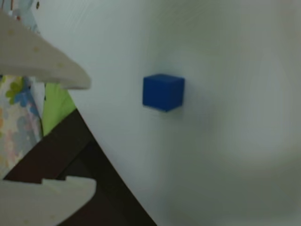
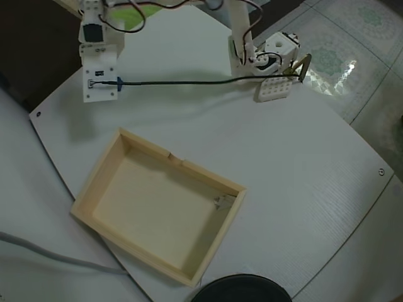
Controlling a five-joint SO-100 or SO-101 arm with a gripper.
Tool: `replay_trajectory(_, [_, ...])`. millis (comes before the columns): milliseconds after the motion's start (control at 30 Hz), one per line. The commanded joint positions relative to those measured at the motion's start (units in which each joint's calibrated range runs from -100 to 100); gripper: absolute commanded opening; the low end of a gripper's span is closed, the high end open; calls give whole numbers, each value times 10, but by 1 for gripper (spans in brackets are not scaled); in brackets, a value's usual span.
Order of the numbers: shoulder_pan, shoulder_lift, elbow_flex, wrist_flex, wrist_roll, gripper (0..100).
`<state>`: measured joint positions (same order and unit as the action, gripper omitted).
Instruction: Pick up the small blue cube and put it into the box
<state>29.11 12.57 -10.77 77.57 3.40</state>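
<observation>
In the wrist view the small blue cube (image 1: 163, 92) rests on the white table, right of my gripper (image 1: 90, 134) and apart from it. The gripper is open and empty; one white finger (image 1: 47, 61) shows at the upper left and the other at the lower left. In the overhead view the arm's white wrist housing (image 2: 99, 69) hangs over the table's far left part and covers the gripper. Only a tiny blue spot shows beside it, and I cannot tell if it is the cube. The pale wooden box (image 2: 189, 165) lies nearer, at the front left, and holds only a small scrap.
A white perforated block (image 2: 272, 89) lies by the arm's base (image 2: 252, 50) at the far right, with a black cable (image 2: 189, 82) running across to the wrist. A black round object (image 2: 239, 290) sits at the front edge. The table edge and dark floor (image 1: 94, 165) are near the gripper.
</observation>
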Motion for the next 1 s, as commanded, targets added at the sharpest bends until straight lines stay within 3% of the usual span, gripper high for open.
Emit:
replay_trajectory(0, [3, 41, -92, 19, 2, 19])
replay_trajectory(267, [25, 142, -180, 58, 8, 19])
replay_trajectory(967, [53, 185, -140, 51, 9, 19])
